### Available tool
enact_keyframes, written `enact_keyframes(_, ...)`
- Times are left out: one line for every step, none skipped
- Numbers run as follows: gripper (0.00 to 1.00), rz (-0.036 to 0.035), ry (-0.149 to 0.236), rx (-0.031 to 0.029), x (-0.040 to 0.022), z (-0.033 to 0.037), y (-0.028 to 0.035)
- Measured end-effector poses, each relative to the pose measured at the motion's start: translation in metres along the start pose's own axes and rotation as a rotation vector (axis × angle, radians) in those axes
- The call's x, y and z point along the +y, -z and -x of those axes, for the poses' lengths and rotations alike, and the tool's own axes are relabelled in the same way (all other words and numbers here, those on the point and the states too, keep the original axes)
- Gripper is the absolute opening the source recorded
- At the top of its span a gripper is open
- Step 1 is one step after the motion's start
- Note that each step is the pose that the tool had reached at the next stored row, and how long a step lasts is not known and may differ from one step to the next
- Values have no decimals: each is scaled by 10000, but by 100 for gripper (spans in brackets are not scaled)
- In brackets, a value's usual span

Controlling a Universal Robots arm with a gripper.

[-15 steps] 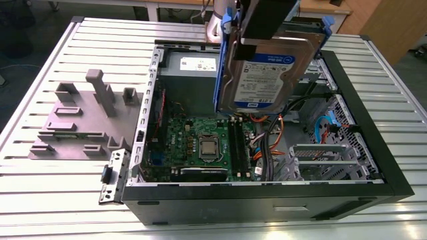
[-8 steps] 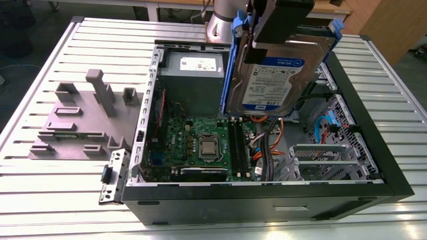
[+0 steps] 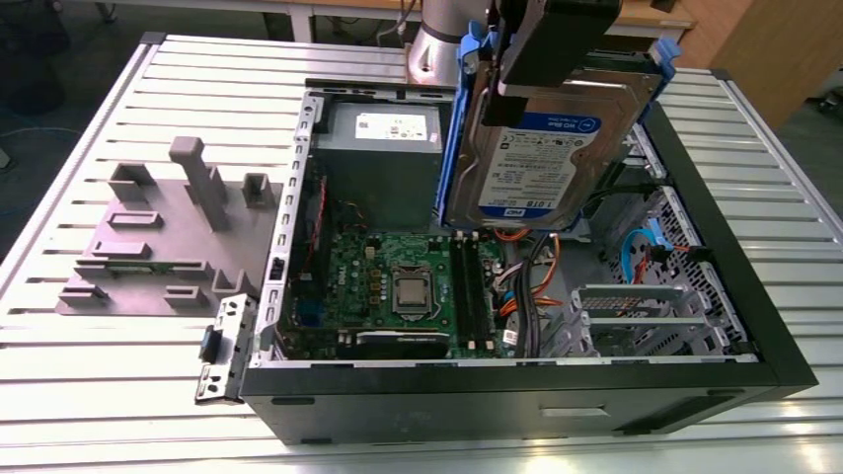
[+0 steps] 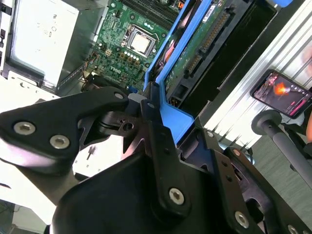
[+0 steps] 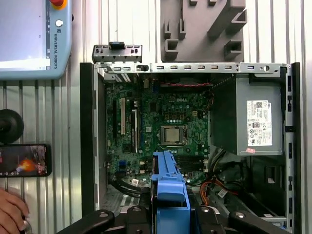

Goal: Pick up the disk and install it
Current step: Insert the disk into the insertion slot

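The disk (image 3: 540, 163) is a silver hard drive with a white-and-blue label in a bright blue carrier frame. It hangs upright above the open computer case (image 3: 737, 286), over the motherboard's far right part in the exterior view. My gripper (image 3: 538, 84) is shut on its top edge, the black fingers clamping the blue frame. In the second wrist view the blue frame (image 4: 178, 114) runs away from my fingers (image 4: 151, 117). In the first wrist view the blue frame (image 5: 170, 187) sits edge-on between my gripper (image 5: 170, 217) jaws, above the motherboard (image 5: 161, 126).
A grey stepped fixture (image 3: 158, 232) lies on the slatted table at the exterior view's left. Inside the case are a power supply (image 3: 382, 158), cables and a metal drive bay (image 3: 633, 316). A pendant (image 5: 34, 34), a phone (image 5: 24, 160) and a hand (image 5: 12, 212) lie beside the case.
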State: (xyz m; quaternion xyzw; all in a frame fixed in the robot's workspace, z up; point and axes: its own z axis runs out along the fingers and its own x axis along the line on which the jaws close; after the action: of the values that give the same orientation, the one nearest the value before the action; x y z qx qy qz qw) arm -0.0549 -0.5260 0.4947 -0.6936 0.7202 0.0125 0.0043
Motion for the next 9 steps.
enact_keyframes(37,0,0,1,0,0,0)
enact_keyframes(37,0,0,1,0,0,0)
enact_keyframes(37,0,0,2,0,-1,1)
enact_keyframes(37,0,-1,1,1,-5,0)
enact_keyframes(37,0,-1,1,0,-13,0)
enact_keyframes(37,0,1,0,-1,-25,-1)
enact_keyframes(37,0,1,0,-1,-37,-1)
enact_keyframes(37,0,0,1,-2,-50,-1)
enact_keyframes(37,0,0,0,-2,-68,-1)
